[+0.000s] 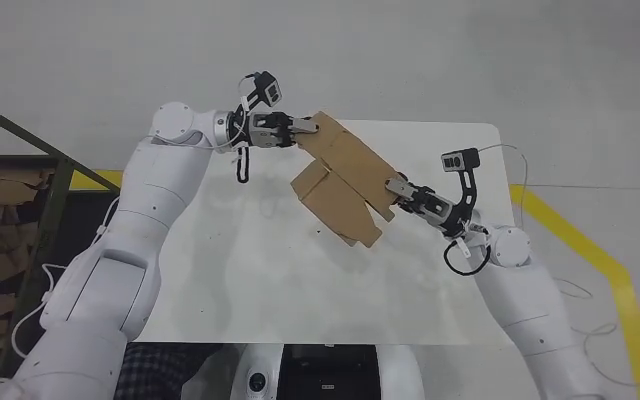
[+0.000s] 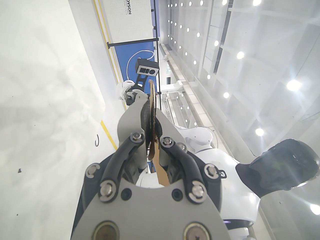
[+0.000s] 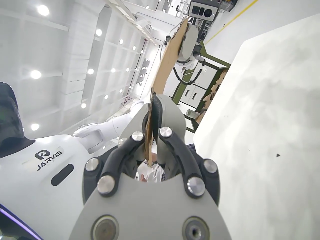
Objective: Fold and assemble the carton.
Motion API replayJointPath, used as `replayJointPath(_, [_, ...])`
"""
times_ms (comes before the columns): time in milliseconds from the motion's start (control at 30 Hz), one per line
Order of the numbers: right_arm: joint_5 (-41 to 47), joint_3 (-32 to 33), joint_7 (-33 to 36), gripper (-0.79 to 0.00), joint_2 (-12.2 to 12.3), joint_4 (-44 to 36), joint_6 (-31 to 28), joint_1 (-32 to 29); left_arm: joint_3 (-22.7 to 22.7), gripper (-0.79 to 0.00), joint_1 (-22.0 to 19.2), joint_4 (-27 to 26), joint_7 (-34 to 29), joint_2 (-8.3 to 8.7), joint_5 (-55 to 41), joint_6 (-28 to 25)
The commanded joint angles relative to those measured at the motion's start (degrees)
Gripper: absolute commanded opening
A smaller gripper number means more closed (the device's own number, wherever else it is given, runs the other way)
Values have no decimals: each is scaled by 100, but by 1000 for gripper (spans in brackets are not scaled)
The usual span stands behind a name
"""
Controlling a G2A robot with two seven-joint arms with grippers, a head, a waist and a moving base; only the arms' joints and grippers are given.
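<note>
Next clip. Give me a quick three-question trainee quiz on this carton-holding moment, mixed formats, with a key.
1. True or false: the carton lies flat on the table, untouched.
2. How many grippers are shut on the carton? A) none B) one C) both
3. Fill in: in the top view, the carton end farther from the robot's body is held by the ___ gripper.
Key: 1 false; 2 C; 3 left. The left gripper and the right gripper each clamp one end.
</note>
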Motion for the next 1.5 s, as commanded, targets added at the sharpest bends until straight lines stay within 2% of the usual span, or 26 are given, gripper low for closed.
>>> replayJointPath(0, [3,67,-21,-785,10,-3,42,5,-59,0,-2,57,1,21,9,-39])
replayJointPath(233, [-338,427,-323,-785,78,-147,262,-60,-311,0,158,125,-7,114,-67,-60])
replayJointPath(367, [-788,615,-913,-785,103,-410,410,-206,-403,0,355,-92,-12,158,-103,-9])
replayJointPath(467, [-1272,747,-1605,-785,102,-667,385,-358,-422,0,564,-404,33,172,-140,57])
replayJointPath(767, [-3025,556,-3515,-785,19,-1637,985,-880,-234,0,986,-1296,462,110,-163,244])
replayJointPath(900, [-3302,352,-4044,-785,-38,-1867,1255,-1040,-160,0,1099,-1551,606,89,-113,268])
replayJointPath(1133, [-3471,126,-4568,-785,-118,-2037,1541,-1132,-58,0,1210,-1723,815,60,27,333])
replayJointPath(1167, [-3479,104,-4618,-785,-128,-2051,1560,-1138,-52,-120,1216,-1728,845,56,40,330])
replayJointPath(1200, [-3485,81,-4664,-785,-137,-2066,1578,-1145,-41,-360,1223,-1731,865,52,53,334])
replayJointPath(1233, [-3492,58,-4700,-785,-147,-2079,1598,-1151,-28,-456,1226,-1740,874,47,62,337])
replayJointPath(1267, [-3507,33,-4731,-785,-156,-2093,1612,-1156,-18,-517,1230,-1744,886,41,65,334])
replayJointPath(1300, [-3520,10,-4759,-785,-164,-2104,1620,-1159,-7,-533,1231,-1745,900,36,77,331])
replayJointPath(1367, [-3545,-32,-4818,-785,-182,-2116,1639,-1161,10,-628,1232,-1741,938,25,82,335])
replayJointPath(1433, [-3598,-63,-4871,-785,-198,-2119,1660,-1153,19,-785,1229,-1727,972,15,79,336])
replayJointPath(1467, [-3622,-76,-4901,-785,-205,-2120,1675,-1149,23,-785,1228,-1722,984,11,80,331])
